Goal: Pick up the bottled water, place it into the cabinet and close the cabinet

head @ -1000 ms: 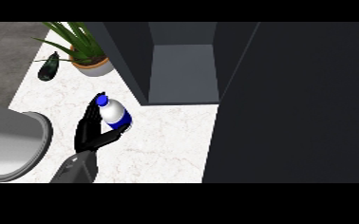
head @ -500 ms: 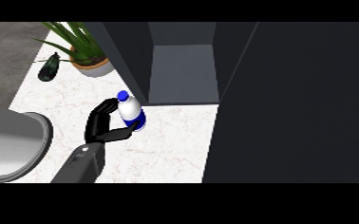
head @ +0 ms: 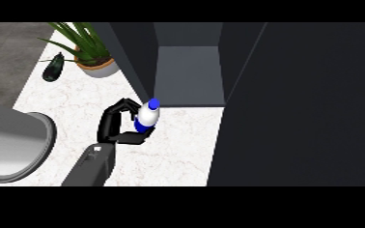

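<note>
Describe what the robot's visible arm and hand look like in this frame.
Only the left arm shows. Its forearm is a plain grey, boxy segment with flat sides. The left hand is black throughout, with slim, jointed fingers and a thumb. No cables or sleeves are visible. The right arm is out of view.

No lettering, brand, number or sign can be read anywhere. The blue band (head: 141,124) on the bottled water (head: 146,116), clasped in the left hand (head: 113,125), shows no legible print.
</note>
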You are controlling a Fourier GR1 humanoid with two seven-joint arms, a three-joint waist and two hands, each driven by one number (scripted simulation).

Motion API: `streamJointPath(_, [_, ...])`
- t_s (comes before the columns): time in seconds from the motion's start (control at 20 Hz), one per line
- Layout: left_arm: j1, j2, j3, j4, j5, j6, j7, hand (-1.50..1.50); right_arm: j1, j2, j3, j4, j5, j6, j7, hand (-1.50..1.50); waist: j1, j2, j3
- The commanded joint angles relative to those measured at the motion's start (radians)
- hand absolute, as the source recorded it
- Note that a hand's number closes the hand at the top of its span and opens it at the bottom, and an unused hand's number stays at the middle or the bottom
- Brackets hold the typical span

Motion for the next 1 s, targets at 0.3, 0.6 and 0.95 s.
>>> streamJointPath(0.3, [0.043,-0.047,-0.196,-0.273,0.181,-0.038,0.217,1.50,0.075,-0.052,0.017,-0.136,0.065,-0.009,0.025,-1.50,-0.003,-0.005,-0.001])
streamJointPath(0.6, [0.056,-0.047,-0.382,-0.429,0.357,0.073,0.335,1.50,0.033,-0.069,-0.056,-0.076,-0.018,0.016,-0.025,-1.50,-0.004,0.002,-0.001])
streamJointPath(0.95, [-0.028,-0.047,-0.445,-0.639,0.388,0.226,0.580,1.50,-0.019,-0.032,-0.026,-0.064,0.030,-0.035,0.030,-1.50,0.002,0.002,-0.002])
